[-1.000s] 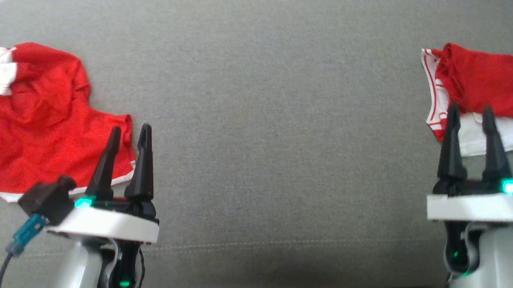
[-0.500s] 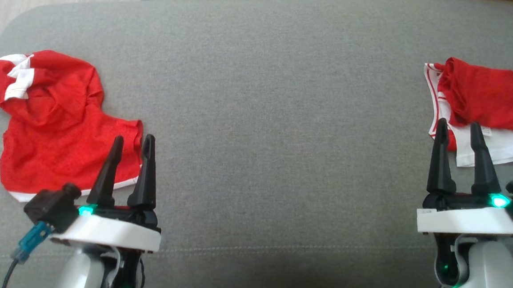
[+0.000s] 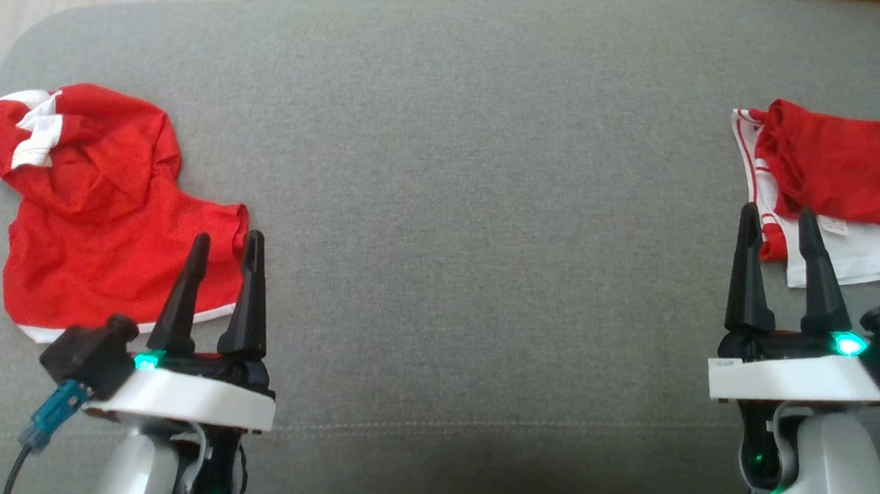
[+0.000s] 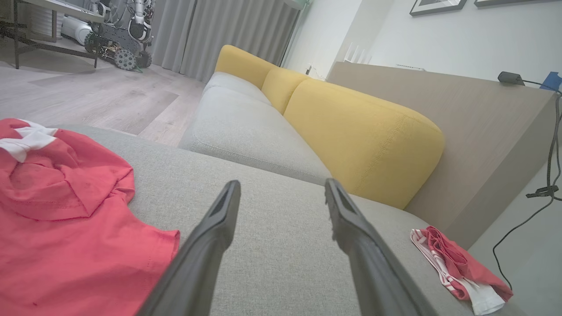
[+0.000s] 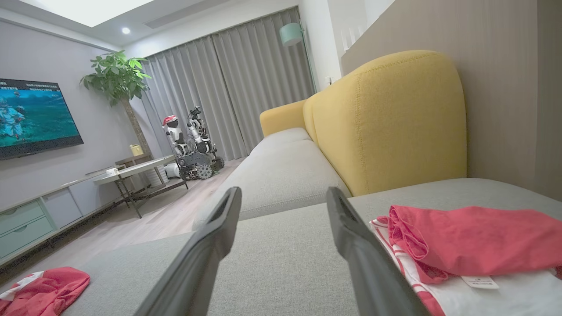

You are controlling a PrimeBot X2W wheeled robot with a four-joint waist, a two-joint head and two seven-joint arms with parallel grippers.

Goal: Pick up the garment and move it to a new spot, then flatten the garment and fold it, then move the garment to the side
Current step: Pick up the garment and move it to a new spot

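1. Left gripper (image 3: 228,235) and right gripper (image 3: 778,210) — both spread wide, holding nothing.
2. Broad grey fabric sofa cushion (image 3: 473,203) lies beneath them.
3. Crumpled red mesh garment with white trim (image 3: 98,211) lies at the cushion's left end, just beside the left gripper.
4. Folded red-and-white clothes (image 3: 842,172) — right end.

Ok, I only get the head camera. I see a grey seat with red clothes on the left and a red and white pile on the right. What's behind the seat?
Observer: There are yellow back cushions standing along the far edge of the grey seat.
Operator: Cool! Is anything else in the room?
Observer: Yes, a wheeled robot is parked on the floor by the grey curtains.
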